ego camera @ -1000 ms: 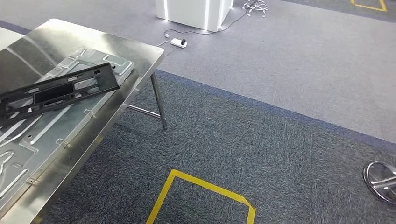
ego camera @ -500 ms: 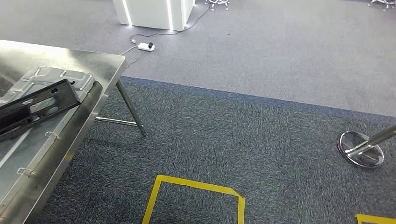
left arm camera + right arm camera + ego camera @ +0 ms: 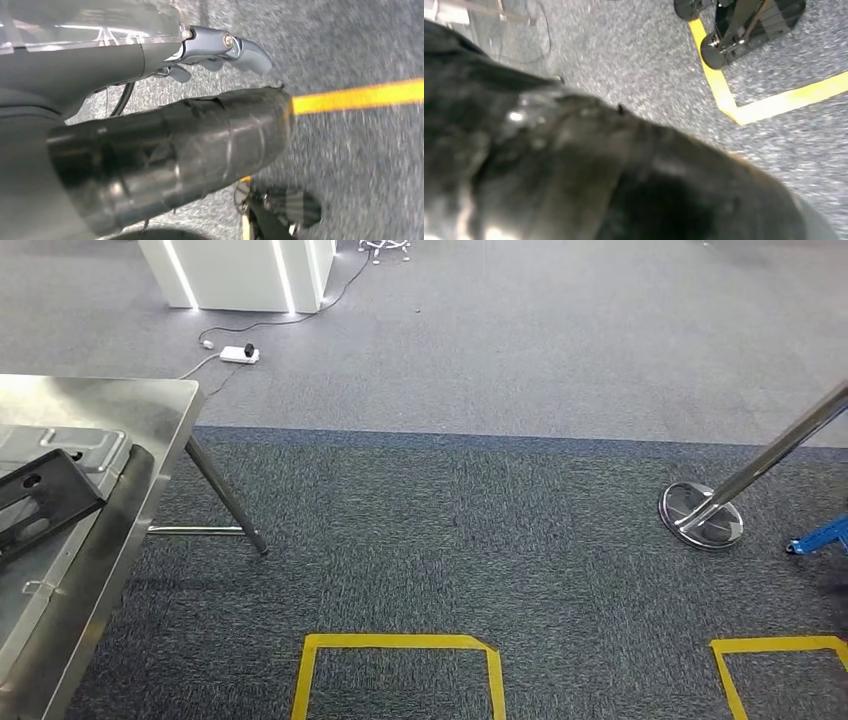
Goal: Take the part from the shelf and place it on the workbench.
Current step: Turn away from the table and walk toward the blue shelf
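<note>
From where I stand, the robot is turned away from the steel table (image 3: 150, 405), which sits at the left edge of the head view with a black plastic part (image 3: 40, 495) lying across a pressed metal panel (image 3: 70, 445) on its top; that black part rests near the table's right-hand edge, one end reaching toward the rim. Only the foot of a blue shelf cart is in sight, at the right edge, so I judge the robot is between stations, likely heading off for a pick. The left hand (image 3: 220, 47) hangs low over the carpet, its fingers (image 3: 250, 52) curled loosely with nothing visible in them; the right hand (image 3: 589, 165) is a dark blur so close to the lens that I cannot tell how its fingers lie or whether they hold anything. The risks I see are on the floor: a chrome stanchion (image 3: 745, 480) leans in at the right with its round base on the carpet, and a power strip (image 3: 238, 354) with its cable trails near the white cabinet (image 3: 240, 275); a wide turn or a careless step could clip either. Compared with a second ago the whole scene has slid leftward, so the camera has swung right: more of the table has left the picture, the stanchion has come in, and a second yellow tape square (image 3: 775, 660) now shows beside the first yellow tape square (image 3: 400, 670).
</note>
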Action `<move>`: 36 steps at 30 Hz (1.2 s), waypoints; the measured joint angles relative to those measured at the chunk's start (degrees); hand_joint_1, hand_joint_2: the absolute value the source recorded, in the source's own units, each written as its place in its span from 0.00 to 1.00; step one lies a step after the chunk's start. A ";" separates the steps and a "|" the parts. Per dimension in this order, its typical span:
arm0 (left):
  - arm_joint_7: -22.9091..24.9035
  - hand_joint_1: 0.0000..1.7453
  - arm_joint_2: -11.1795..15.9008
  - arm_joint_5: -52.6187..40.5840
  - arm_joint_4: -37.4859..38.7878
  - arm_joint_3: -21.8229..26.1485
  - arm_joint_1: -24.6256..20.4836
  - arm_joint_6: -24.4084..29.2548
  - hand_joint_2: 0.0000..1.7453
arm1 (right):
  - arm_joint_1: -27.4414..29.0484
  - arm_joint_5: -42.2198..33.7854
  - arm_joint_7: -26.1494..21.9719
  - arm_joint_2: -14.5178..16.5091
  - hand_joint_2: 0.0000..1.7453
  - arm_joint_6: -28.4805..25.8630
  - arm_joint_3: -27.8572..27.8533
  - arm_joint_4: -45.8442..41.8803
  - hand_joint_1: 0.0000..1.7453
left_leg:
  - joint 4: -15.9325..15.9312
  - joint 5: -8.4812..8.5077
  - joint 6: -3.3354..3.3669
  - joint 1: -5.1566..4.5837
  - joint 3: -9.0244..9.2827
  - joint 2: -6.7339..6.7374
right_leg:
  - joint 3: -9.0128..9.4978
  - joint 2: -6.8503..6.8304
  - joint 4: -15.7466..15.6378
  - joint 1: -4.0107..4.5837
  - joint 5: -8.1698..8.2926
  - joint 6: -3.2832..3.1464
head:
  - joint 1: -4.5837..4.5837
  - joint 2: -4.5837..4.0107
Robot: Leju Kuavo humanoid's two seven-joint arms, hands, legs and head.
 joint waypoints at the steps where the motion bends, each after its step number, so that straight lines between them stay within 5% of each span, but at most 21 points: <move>1: 0.00 0.00 -0.01 -0.01 0.00 0.01 0.10 -0.01 0.00 | -0.06 0.03 -0.01 0.01 0.00 0.02 0.00 0.00 0.00 | -0.07 -0.05 0.10 -0.12 0.03 0.83 | -1.98 -1.39 3.91 0.01 -1.81 0.16 | 0.03 0.00; 3: 0.01 0.00 0.01 -0.01 0.00 0.02 0.25 -0.01 0.00 | -0.09 0.06 -0.02 0.01 0.00 0.04 0.00 0.00 0.00 | -0.07 -0.28 0.24 -0.36 0.10 2.51 | -4.71 -2.50 9.13 -0.05 -3.27 0.26 | 0.02 0.00; 4: 0.02 0.00 0.02 -0.01 0.00 0.03 0.24 -0.01 0.00 | -0.05 0.07 -0.03 0.01 0.00 0.05 0.00 0.00 0.00 | -0.07 -0.42 0.26 -0.44 0.23 3.27 | -4.52 -2.74 8.70 -0.05 -2.39 0.16 | 0.02 0.00; 7: 0.01 0.00 0.01 -0.01 0.00 0.04 0.03 -0.01 0.00 | 0.05 0.08 -0.03 0.00 0.00 0.05 0.00 0.00 0.00 | -0.08 -1.04 0.07 -0.68 0.99 5.11 | 1.26 -5.30 -2.22 0.67 2.79 -0.91 | 0.03 0.00; 9: 0.00 0.00 -0.04 -0.01 0.00 0.04 -0.03 -0.02 0.00 | -0.10 0.10 -0.06 0.00 0.00 0.05 0.00 0.00 0.00 | -0.12 -1.46 -0.34 -0.84 1.33 6.23 | 3.45 -7.06 -6.58 1.49 3.69 -1.77 | 0.02 0.00; 11: -0.02 0.00 -0.09 -0.04 0.00 0.04 -0.24 -0.09 0.00 | -0.18 0.12 -0.09 -0.01 0.00 0.08 0.00 0.00 0.00 | -0.35 -1.73 -0.84 -0.93 1.83 7.49 | 3.49 -6.23 -7.10 1.79 3.54 -2.34 | 0.00 0.00; 12: -0.04 0.00 -0.10 -0.06 0.00 0.04 -0.34 -0.12 0.00 | -0.13 0.14 -0.09 -0.01 0.00 0.10 0.00 0.00 0.00 | -0.20 -2.04 -1.11 -0.91 2.06 7.39 | 3.71 -5.55 -7.49 1.63 3.69 -2.59 | 0.00 0.00; 14: -0.13 0.00 -0.11 -0.07 0.00 0.04 -0.41 -0.18 0.00 | -0.10 0.20 -0.05 -0.01 0.00 0.18 0.00 0.00 0.00 | 2.53 -3.84 -1.60 -0.84 1.16 4.92 | 4.31 -4.37 -8.38 1.09 4.05 -3.16 | -0.01 0.00; 16: -0.20 0.00 -0.08 -0.07 0.00 0.04 -0.23 -0.19 0.00 | -0.21 0.26 0.02 -0.01 0.00 0.23 0.00 0.00 0.00 | 9.69 -7.20 -1.92 -0.68 -2.50 1.96 | 4.56 -3.21 -8.64 0.78 4.13 -3.51 | -0.03 0.00; 18: -0.19 0.00 -0.04 -0.07 0.00 0.05 -0.02 -0.19 0.00 | -0.25 0.28 0.06 0.00 0.00 0.25 0.00 0.00 0.00 | 15.86 -8.72 -2.16 -0.57 -6.18 1.33 | 4.65 -1.66 -8.53 0.74 4.03 -3.60 | -0.06 0.00; 20: -0.16 0.00 -0.01 -0.07 0.00 0.06 0.06 -0.19 0.00 | -0.21 0.32 0.06 0.00 0.00 0.27 0.00 0.00 0.00 | 14.09 -5.69 -2.30 -0.42 -6.26 1.13 | 4.85 0.08 -8.25 0.59 3.83 -3.41 | -0.06 0.00; 23: -0.13 0.00 0.02 -0.08 0.00 0.08 0.11 -0.20 0.00 | -0.26 0.39 0.06 0.00 0.00 0.29 0.00 0.00 0.00 | 3.60 -0.02 -2.21 -0.04 -2.40 -1.98 | 4.65 2.36 -7.12 0.41 3.13 -2.52 | -0.04 0.00; 25: -0.11 0.00 0.06 -0.12 0.00 0.09 0.06 -0.21 0.00 | -0.28 0.43 0.06 0.00 0.00 0.31 0.00 0.00 0.00 | 1.45 0.15 -1.71 -0.09 -1.59 -3.27 | 4.05 3.50 -6.58 0.32 2.98 -1.81 | -0.03 0.00; 27: -0.12 0.00 0.08 -0.16 0.00 0.10 -0.15 -0.26 0.00 | -0.11 0.46 0.06 -0.01 0.00 0.33 0.00 0.00 0.00 | 1.08 0.41 -0.95 -0.16 -1.41 -2.09 | 3.75 4.11 -6.50 0.12 3.03 -1.24 | -0.03 0.00; 29: -0.19 0.00 0.09 -0.16 0.00 0.11 -0.21 -0.43 0.00 | 0.01 0.55 0.06 -0.03 0.00 0.37 0.01 0.00 0.00 | 0.47 0.73 -0.15 -0.02 -1.13 -0.69 | 2.71 1.88 -4.26 0.17 1.49 -0.71 | 0.03 0.00; 31: -0.27 0.00 0.08 -0.16 0.00 0.11 -0.06 -0.68 0.00 | -0.09 0.76 0.07 -0.03 0.00 0.45 0.02 0.01 0.00 | 0.21 0.78 0.31 -0.05 -1.02 0.80 | -0.41 -1.35 2.04 0.15 -1.86 -0.22 | 0.09 0.00; 33: -0.40 0.00 0.09 -0.14 0.00 0.11 0.11 -0.99 0.00 | -0.15 1.11 0.11 -0.02 0.00 0.49 0.09 0.04 0.00 | 0.22 0.60 0.39 -0.14 -1.00 2.46 | -3.71 -2.47 8.20 -0.14 -3.86 0.13 | 0.10 0.00; 34: -0.51 0.00 0.10 -0.13 0.00 0.11 0.12 -1.16 0.00 | -0.11 1.28 0.14 -0.02 0.00 0.48 0.15 0.06 0.00 | 0.23 0.46 0.37 -0.16 -0.92 3.25 | -4.07 -2.70 8.73 -0.26 -3.36 0.20 | 0.09 0.00; 36: -0.77 0.00 0.12 -0.10 0.00 0.11 0.04 -1.46 0.00 | 0.02 1.55 0.20 -0.02 0.00 0.47 0.26 0.09 0.00 | 0.22 0.14 0.22 -0.17 -0.51 4.54 | -1.28 -3.59 3.25 -0.36 0.25 0.07 | 0.09 0.00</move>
